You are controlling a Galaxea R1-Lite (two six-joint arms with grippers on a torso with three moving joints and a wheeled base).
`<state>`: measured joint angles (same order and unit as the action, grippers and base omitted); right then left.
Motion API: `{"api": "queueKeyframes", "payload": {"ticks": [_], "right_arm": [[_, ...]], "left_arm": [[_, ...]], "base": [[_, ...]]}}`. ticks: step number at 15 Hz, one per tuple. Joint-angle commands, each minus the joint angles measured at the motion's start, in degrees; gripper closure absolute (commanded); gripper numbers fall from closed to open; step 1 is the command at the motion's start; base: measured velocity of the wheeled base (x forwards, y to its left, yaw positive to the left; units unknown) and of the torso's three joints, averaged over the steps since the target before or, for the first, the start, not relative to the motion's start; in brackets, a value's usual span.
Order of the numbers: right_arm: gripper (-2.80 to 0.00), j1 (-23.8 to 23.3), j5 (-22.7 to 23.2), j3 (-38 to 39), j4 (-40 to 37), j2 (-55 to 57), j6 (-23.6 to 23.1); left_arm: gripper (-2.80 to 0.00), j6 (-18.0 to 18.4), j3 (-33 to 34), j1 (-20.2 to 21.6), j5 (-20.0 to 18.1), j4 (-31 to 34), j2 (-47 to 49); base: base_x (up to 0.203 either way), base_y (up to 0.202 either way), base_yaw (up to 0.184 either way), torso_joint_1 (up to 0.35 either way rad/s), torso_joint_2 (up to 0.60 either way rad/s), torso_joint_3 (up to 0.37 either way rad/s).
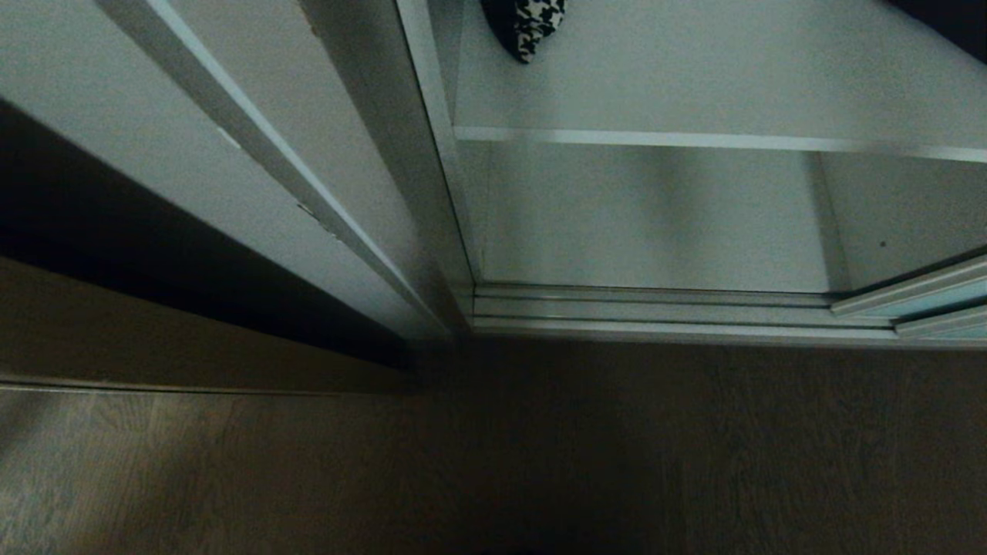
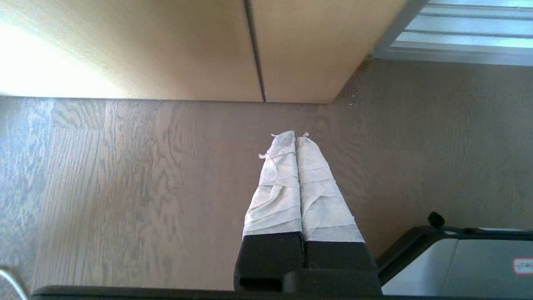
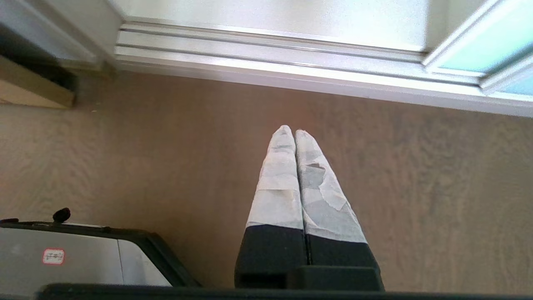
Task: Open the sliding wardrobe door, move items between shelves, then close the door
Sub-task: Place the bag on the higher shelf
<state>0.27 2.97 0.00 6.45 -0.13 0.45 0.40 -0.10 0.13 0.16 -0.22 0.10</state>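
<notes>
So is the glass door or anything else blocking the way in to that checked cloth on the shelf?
Nothing visible does. The glass door sits off to the right, leaving the opening before the checked cloth on the shelf clear.

- The left hand (image 2: pixel 296 135) has two long tapering fingers (image 2: pixel 277 187) wrapped in creased, pale grey-white tape with frayed bits at the tips, set in black blocks.
- The right hand (image 3: pixel 290 130) has matching taped fingers (image 3: pixel 280 183); the tape is partly peeling.
- Beside each hand shows the robot's base (image 3: pixel 83 254): a grey panel, black-rimmed, with a small red-bordered label (image 3: pixel 53 256) and a black knob (image 3: pixel 61 215).
</notes>
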Motion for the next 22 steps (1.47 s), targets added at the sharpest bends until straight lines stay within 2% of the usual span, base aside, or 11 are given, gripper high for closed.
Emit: {"api": "queueKeyframes", "payload": {"ticks": [1,22], "right_arm": [[0.0,0.08,0.01,0.0,0.06,0.05,-0.01],[0.0,0.03,0.01,0.0,0.06,0.05,-0.01]], "left_arm": [[0.0,0.04,0.01,0.04,-0.07,-0.04,0.08],[0.0,-0.4,0.01,0.04,-0.07,-0.04,0.08]], "base": [[0.001,-0.144,0.004,0.007,0.0,0.002],[0.0,-0.197,0.002,0.004,0.0,0.002]]}}
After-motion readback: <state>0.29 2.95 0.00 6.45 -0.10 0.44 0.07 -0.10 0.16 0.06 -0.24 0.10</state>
